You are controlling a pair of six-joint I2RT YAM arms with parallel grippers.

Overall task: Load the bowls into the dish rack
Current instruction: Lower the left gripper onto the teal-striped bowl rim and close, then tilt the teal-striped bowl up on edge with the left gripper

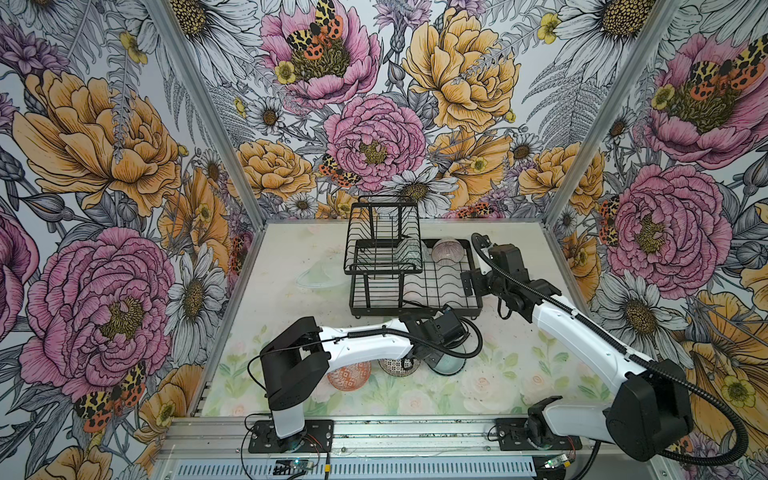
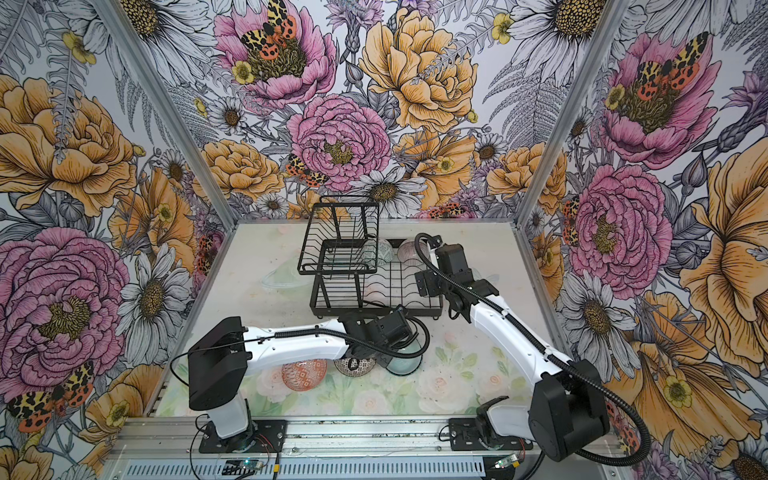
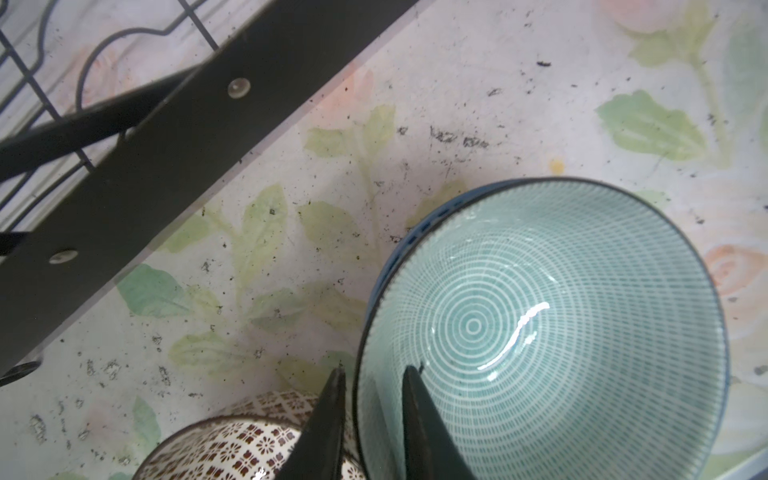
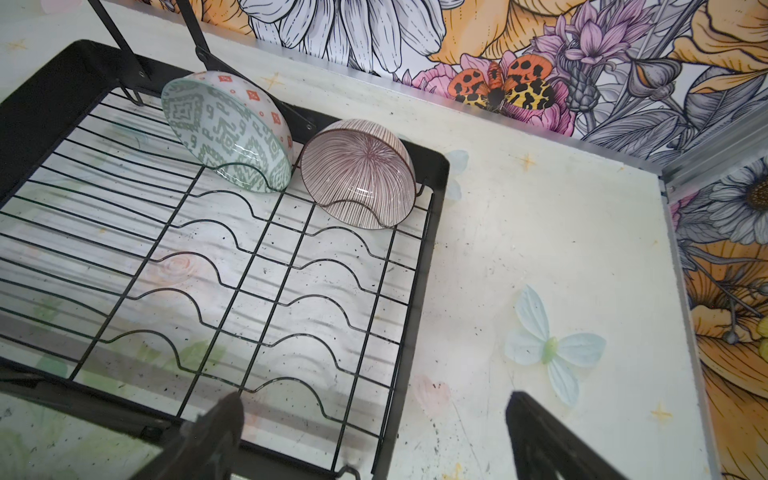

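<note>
The black dish rack [image 1: 415, 309] [image 4: 419, 270] stands at the back of the table. A grey-green bowl [image 4: 224, 133] and a pink ribbed bowl [image 4: 357, 174] lean on edge in its far slots. In front of the rack, the pale teal ringed bowl [image 3: 540, 332] [image 1: 446, 365] sits inside a blue bowl [image 3: 419, 232], beside the black-white mosaic bowl [image 3: 232, 449] [image 2: 353, 365] and the orange bowl [image 1: 349, 376]. My left gripper [image 3: 375, 370] straddles the teal bowl's left rim, slightly open, with a gap on both sides. My right gripper [image 4: 374, 399] hangs wide open and empty over the rack's right front corner.
The rack's raised wire basket [image 1: 382, 237] stands over its left half. The rack's front bar [image 3: 166, 145] runs close to the bowls on the table. Floral walls enclose three sides, and an aluminium rail [image 1: 415, 432] carries both arm bases at the front.
</note>
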